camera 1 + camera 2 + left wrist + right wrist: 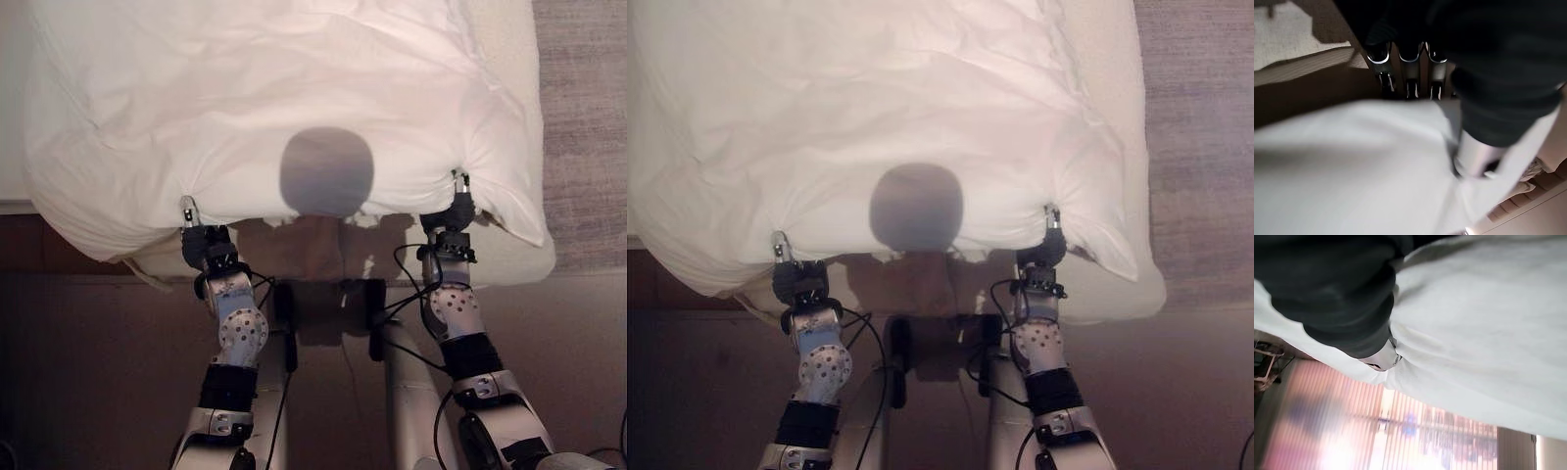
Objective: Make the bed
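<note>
Left side of the frame: the left hand point(200, 235) sits at the lower left, at the near hem of the white duvet point(294, 108). In the left wrist view its fingers point(1409, 73) run down behind the cloth and its thumb point(1476, 154) presses the fabric from the front, so the hem lies between them. Puckers in the cloth radiate from this point.

Centre of the frame: the duvet covers most of the upper frame and lies over the mattress point(509, 59), whose bare strip shows along the upper right. The near hem spans between the two hands and stops just short of the foot of the bed. Brown floor point(98, 372) occupies the lower frame, and grey carpet point(588, 117) the right edge.

Right side of the frame: the right hand point(454, 217) is at the hem toward the lower right. The head views show a fingertip above the hem with cloth gathered at it. In the right wrist view the thumb is pressed into the fabric. Judged state: clamped on the hem.

Handling: the duvet looks soft, light and limp. It creases freely and will sag between grip points. It is not fragile, but smooth cloth can slip from a shallow pinch. Hold at the hem, close to each corner, with hands well apart and level. Uneven tension will probably skew the cover to one side.
</note>
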Controlling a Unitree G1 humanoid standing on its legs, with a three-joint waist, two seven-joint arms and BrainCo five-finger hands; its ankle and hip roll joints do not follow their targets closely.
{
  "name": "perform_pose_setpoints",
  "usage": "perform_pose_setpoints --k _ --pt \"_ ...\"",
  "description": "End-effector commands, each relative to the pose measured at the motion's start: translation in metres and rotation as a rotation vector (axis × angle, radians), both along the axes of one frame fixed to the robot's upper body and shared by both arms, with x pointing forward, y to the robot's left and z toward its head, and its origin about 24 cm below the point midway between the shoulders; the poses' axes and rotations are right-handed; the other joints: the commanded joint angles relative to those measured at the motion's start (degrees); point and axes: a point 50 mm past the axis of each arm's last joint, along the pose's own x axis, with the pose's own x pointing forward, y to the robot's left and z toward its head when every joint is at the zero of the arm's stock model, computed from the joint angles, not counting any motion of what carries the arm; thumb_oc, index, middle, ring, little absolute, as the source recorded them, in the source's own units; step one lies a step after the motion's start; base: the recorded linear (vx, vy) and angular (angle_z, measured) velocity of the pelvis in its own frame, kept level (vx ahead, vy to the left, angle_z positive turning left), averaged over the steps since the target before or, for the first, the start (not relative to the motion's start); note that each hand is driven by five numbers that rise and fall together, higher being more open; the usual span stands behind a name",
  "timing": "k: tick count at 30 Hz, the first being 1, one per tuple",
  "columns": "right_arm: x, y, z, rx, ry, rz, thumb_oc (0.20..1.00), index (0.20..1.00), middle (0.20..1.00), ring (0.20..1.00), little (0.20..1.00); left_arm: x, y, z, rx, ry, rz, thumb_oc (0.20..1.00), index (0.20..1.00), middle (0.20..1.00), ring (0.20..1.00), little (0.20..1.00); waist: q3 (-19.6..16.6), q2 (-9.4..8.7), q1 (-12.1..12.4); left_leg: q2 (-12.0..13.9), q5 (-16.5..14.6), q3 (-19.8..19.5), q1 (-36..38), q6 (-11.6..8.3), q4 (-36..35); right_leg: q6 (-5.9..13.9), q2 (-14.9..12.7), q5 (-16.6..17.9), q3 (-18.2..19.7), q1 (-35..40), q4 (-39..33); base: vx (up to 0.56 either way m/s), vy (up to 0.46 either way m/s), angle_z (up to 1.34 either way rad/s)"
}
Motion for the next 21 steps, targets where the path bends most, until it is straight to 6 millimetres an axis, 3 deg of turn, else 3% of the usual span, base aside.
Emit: perform_pose_setpoints --k 1,10,15,21 --pt "-0.032 -0.042 0.028 -0.008 -0.222 -0.207 0.200 0.200 0.200 0.200 0.200 -0.014 0.045 -0.007 -0.020 -0.027 0.194 1.000 1.000 1.000 1.000 1.000 -6.50 2.96 -1.38 -2.00 1.11 0.67 -3.76 2.14 -0.52 1.09 2.31 2.29 -2.20 0.57 -3.25 -0.01 0.002 -0.06" --pt "-0.057 -0.005 0.059 -0.105 -0.449 -0.054 0.200 0.200 0.200 0.200 0.200 0.010 0.026 -0.031 -0.042 0.058 0.059 1.000 1.000 1.000 1.000 1.000 -6.83 1.08 -2.94 -1.52 1.19 1.65 -4.00 1.97 -0.19 1.01 2.61 3.00 -1.38 0.15 -3.31 -0.01 0.006 -0.04" --pt "-0.066 0.008 0.067 -0.138 -0.516 0.017 0.200 0.200 0.200 0.200 0.200 0.021 0.019 -0.032 -0.067 0.022 0.003 1.000 1.000 1.000 1.000 1.000 -7.26 -0.04 -3.79 -1.16 1.06 1.98 -4.11 1.85 0.01 1.04 2.91 3.16 -1.04 0.01 -3.33 0.00 -0.001 -0.02" --pt "-0.072 0.012 0.071 -0.141 -0.552 0.049 0.200 0.200 0.200 0.200 0.200 0.031 0.024 -0.024 -0.099 -0.019 0.025 1.000 1.000 1.000 1.000 1.000 -7.73 -1.05 -4.37 -0.75 0.24 2.13 -4.07 1.48 1.09 1.13 3.13 2.59 -0.92 0.19 -2.66 0.00 -0.001 -0.03"
